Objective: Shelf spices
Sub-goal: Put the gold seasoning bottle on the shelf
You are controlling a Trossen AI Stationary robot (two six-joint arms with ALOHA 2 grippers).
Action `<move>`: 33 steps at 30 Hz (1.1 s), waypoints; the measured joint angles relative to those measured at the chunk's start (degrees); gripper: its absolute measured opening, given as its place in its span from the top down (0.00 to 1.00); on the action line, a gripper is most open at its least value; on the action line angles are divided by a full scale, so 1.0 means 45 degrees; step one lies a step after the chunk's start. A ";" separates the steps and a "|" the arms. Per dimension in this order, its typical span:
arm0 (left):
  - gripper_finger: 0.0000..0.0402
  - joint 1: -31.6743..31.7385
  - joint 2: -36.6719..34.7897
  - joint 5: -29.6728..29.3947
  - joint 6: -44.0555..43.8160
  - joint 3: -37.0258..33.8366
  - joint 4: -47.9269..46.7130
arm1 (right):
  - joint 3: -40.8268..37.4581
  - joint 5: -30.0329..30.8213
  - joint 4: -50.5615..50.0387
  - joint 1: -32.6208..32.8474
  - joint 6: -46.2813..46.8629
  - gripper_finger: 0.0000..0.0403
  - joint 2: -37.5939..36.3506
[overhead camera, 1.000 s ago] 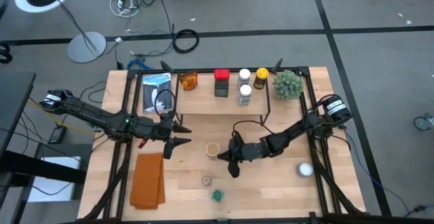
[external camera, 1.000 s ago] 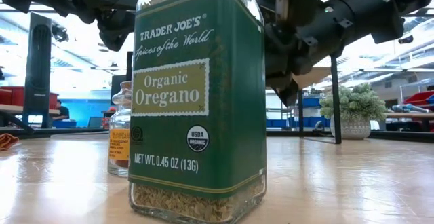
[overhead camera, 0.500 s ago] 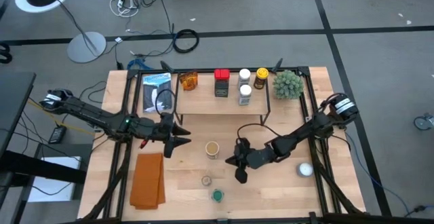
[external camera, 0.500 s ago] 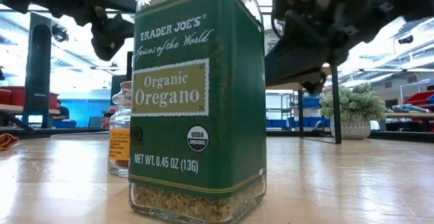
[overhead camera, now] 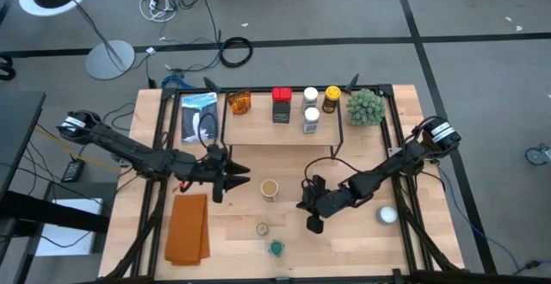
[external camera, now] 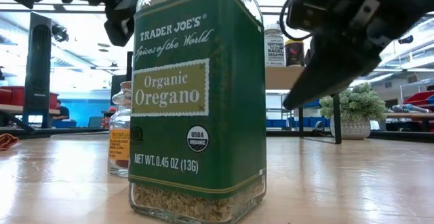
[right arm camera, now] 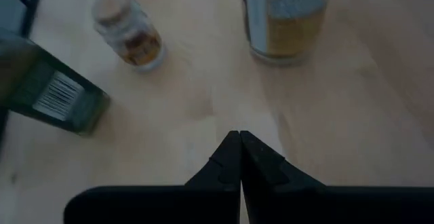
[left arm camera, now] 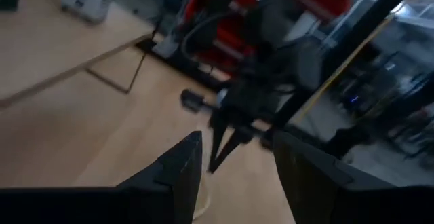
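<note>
The shelf (overhead camera: pixel 280 138) stands at the table's far side and carries the amber jar (overhead camera: pixel 238 103), the red tin (overhead camera: pixel 281 104), two white-capped jars (overhead camera: pixel 310 120) and a yellow-lidded jar (overhead camera: pixel 331 99). Three jars stand on the table nearer me: the tan-lidded jar (overhead camera: pixel 269 188) (right arm camera: pixel 285 17), a small jar (overhead camera: pixel 262 229) (right arm camera: pixel 129 34) and the green oregano jar (overhead camera: pixel 275 248) (external camera: pixel 196 102) (right arm camera: pixel 51 88). My left gripper (overhead camera: pixel 229 181) (left arm camera: pixel 237 142) hovers open, left of the tan-lidded jar. My right gripper (overhead camera: pixel 313 222) (right arm camera: pixel 239 139) is shut, right of the small jar, touching nothing.
A spiky green plant ball (overhead camera: pixel 364 106) sits right of the shelf. A white dome (overhead camera: pixel 387 215) lies near the right arm. An orange cloth (overhead camera: pixel 188 228) covers the near left, and a blue-and-black packet (overhead camera: pixel 198 116) lies left of the shelf. Bare wood shows between the jars and the shelf.
My right gripper has moved to the right and a little toward the table's near edge, away from the tan-lidded jar, and now looms larger in the low view. My left gripper has shifted slightly to the right. No jar has moved.
</note>
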 joint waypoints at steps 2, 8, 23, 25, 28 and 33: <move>0.54 -0.0363 0.0641 -0.0564 -0.0327 0.0471 -0.0503 | 0.0000 -0.0012 -0.0660 0.0101 0.0255 1.00 0.0000; 0.54 -0.1548 0.2669 -0.1814 -0.2121 0.2850 -0.4130 | 0.0000 0.0032 -0.1942 0.0477 0.1215 1.00 0.0005; 0.54 -0.4507 0.7459 -0.5156 -0.9415 0.7036 -1.1320 | 0.0000 0.1142 -0.2079 0.1808 0.3400 1.00 0.0010; 0.54 -0.4737 0.7995 -0.5606 -0.9362 0.7036 -1.0551 | 0.0000 0.1160 -0.2080 0.1961 0.3750 1.00 0.0010; 0.54 -0.4778 0.8698 -0.5885 -0.9546 0.7036 -0.9560 | 0.0000 0.1170 -0.2076 0.2223 0.4264 1.00 0.0015; 0.54 -0.4747 0.9681 -0.5655 -0.9514 0.7036 -0.8817 | 0.0000 0.1693 -0.2076 0.2722 0.4889 1.00 0.0019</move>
